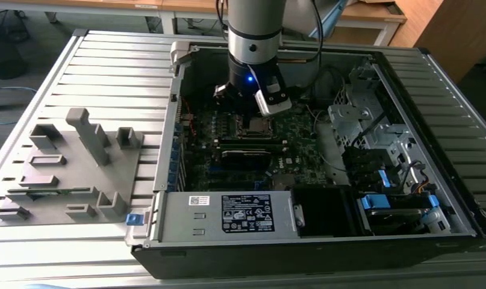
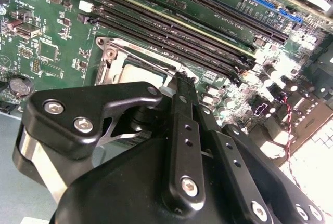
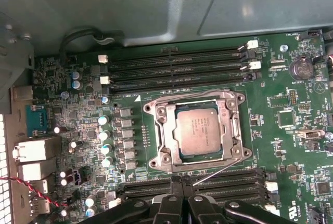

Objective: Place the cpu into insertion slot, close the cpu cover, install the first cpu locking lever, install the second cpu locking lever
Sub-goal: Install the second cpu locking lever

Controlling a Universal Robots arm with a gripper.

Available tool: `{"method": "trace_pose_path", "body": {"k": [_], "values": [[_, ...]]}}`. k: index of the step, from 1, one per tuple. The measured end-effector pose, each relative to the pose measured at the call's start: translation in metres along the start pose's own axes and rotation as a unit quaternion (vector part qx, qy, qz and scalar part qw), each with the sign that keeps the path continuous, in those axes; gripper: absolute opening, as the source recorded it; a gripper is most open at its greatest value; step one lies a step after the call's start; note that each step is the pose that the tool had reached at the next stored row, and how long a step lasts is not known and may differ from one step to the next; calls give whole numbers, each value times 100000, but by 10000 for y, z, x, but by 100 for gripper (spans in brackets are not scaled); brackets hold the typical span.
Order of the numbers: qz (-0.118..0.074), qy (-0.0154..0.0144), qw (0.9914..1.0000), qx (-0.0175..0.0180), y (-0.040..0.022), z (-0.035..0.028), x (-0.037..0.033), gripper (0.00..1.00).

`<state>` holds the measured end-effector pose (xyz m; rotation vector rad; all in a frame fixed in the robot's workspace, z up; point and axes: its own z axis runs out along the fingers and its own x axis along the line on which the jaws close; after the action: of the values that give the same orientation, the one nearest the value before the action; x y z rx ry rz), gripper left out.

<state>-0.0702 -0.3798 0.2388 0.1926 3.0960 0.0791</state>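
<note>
Hanging over the open computer case (image 1: 323, 198) on the slatted bench (image 1: 106, 66) in the exterior view, the arm hides only a part of the insertion slot (image 1: 256, 126). In the second wrist view the pincer (image 2: 179, 81), fingers together and empty, covers part of the cpu (image 2: 136, 70). In the first wrist view the cpu sits in the slot under the lowered cpu cover (image 3: 161, 125), with one lever (image 3: 216, 173) sticking out loose.

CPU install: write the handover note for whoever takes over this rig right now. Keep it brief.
Gripper: looks shut, tips at the free end of a locking lever; whether it grips the lever I cannot tell.
Things: the cpu sits in the insertion slot; the cpu cover lies down around it.
Done: chip placed, cover apparently closed.
Left: that lever slants out from the socket, unlatched. The other lever's state is unclear, so check it.
</note>
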Motion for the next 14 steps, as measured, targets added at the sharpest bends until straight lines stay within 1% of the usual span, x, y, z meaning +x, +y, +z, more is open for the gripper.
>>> {"method": "trace_pose_path", "body": {"k": [10,14], "values": [[4,-10,100000,-21,0,5,0,11],[4,-5,100000,-11,-3,48,5,11]]}}
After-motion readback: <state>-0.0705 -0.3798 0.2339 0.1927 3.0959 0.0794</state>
